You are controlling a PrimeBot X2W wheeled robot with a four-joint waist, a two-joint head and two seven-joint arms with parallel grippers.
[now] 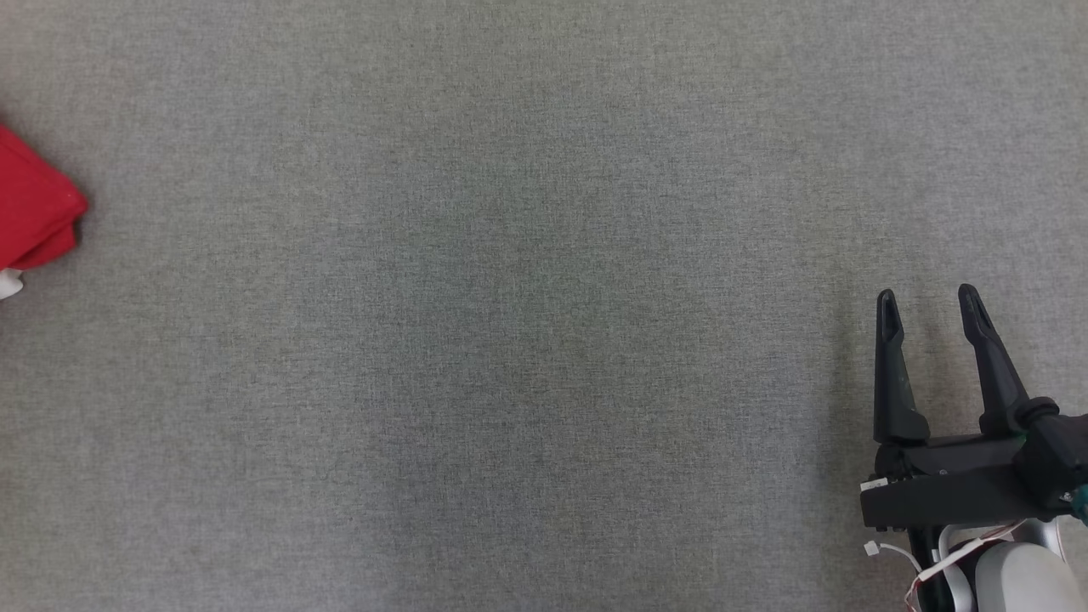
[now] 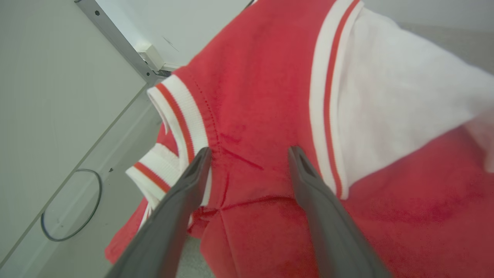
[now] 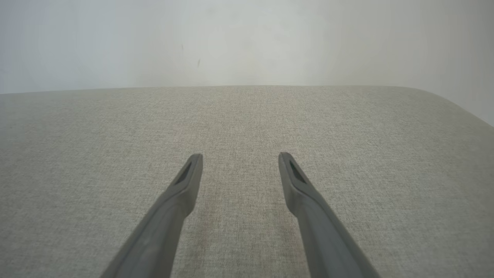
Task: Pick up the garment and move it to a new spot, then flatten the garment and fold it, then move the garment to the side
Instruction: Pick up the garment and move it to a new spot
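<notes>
The garment (image 2: 270, 96) is red with white sleeves and red-striped white ribbed trim, and lies bunched. In the head view only a red corner of the garment (image 1: 34, 208) with a bit of white shows at the far left edge. My left gripper (image 2: 250, 152) is open, its two dark fingers spread just above the red cloth beside a ribbed cuff, with nothing between them. At the lower right of the head view my right gripper (image 1: 929, 299) stands open over bare grey cloth, far from the garment. The right wrist view has the same right gripper (image 3: 239, 157) with empty spread fingers.
The grey fabric-covered table (image 1: 510, 340) spreads wide across the head view. Its far edge and rounded corner (image 3: 444, 96) meet a pale wall. Beyond the garment are a white panel with a metal rail (image 2: 115, 38) and a looped dark cable (image 2: 73, 204) on the floor.
</notes>
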